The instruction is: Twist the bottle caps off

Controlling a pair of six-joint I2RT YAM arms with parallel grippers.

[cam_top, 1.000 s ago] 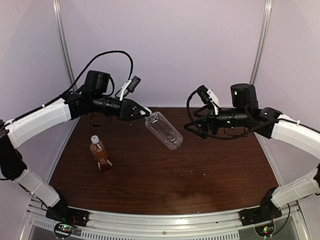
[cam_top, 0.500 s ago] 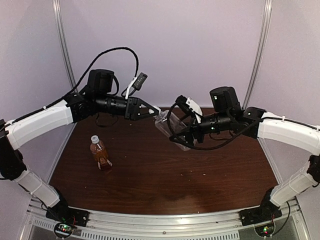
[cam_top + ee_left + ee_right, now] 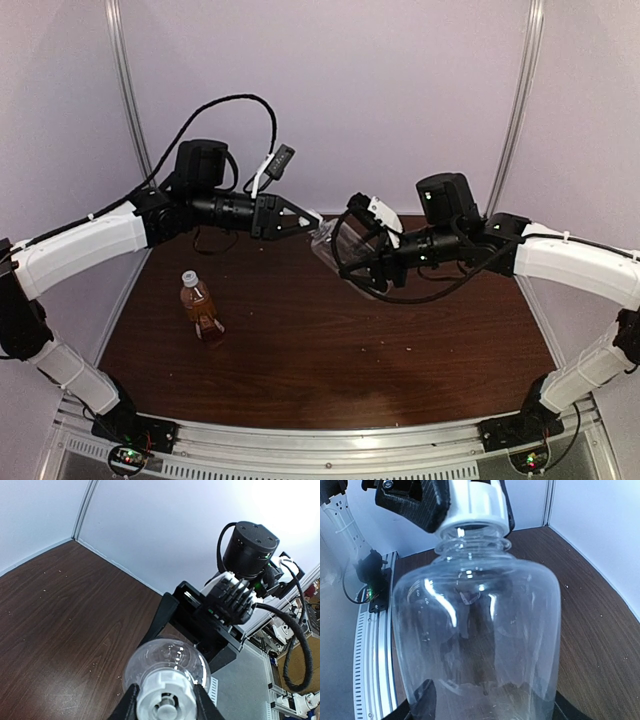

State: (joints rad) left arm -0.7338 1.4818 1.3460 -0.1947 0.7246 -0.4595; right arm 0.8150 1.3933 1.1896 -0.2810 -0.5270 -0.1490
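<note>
White cap [image 3: 475, 505], clamped in the left gripper [image 3: 303, 220], is not yet unscrewed; the right gripper [image 3: 490, 707] encloses the clear bottle [image 3: 480, 630], grip uncertain. The amber bottle [image 3: 200, 308] below the left gripper looks untouched.

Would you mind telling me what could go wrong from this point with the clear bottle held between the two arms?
1. The left gripper pinches only the white cap. If the right gripper, set around the smooth clear bottle, grips loosely, the body may just spin with the cap.
2. The bottle hangs above the table; once the cap frees, a weak hold could drop it.
</note>
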